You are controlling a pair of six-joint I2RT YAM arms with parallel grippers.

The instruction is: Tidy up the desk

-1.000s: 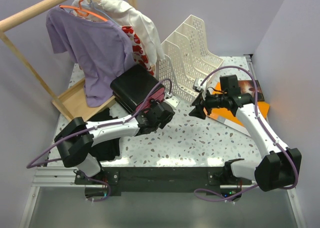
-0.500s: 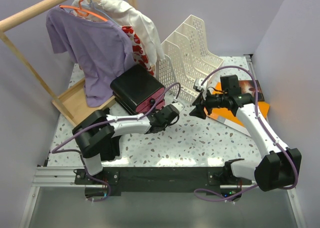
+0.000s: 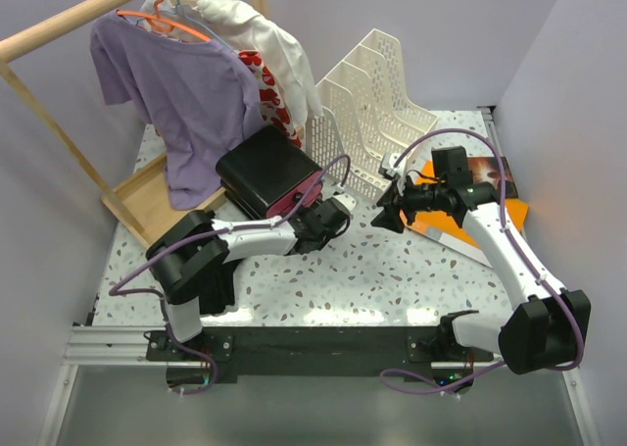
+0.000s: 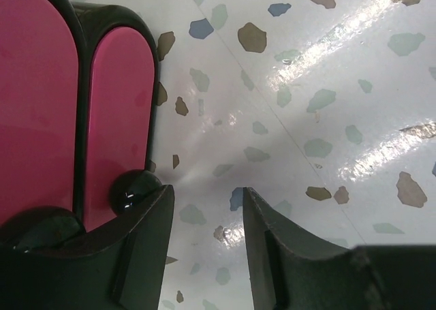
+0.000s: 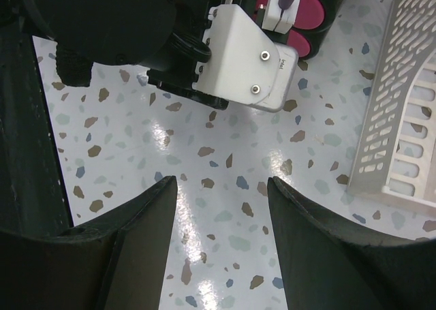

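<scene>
1. Nearest, the desk (image 3: pixel 382 289) is lying under both arms. The step in hand is probably the approach to the black-and-pink case (image 3: pixel 263 170).
2. The left gripper (image 4: pixel 204 201) is hovering low, its fingers narrowly parted and holding nothing. One finger (image 4: pixel 139 242) is sitting just beside the case's pink edge; contact is unclear.
3. The right gripper (image 5: pixel 221 184) is hanging wide open and empty above the desk.
4. The next move is calling for the left fingers to straddle the case edge before closing. Farther back, the white file rack (image 3: pixel 377 93) is standing.

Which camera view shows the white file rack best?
The top external view: the white file rack is seen there nearly whole, with all its dividers. The right wrist view shows only one perforated corner of it at the picture's right edge. The left wrist view shows none of it.
</scene>
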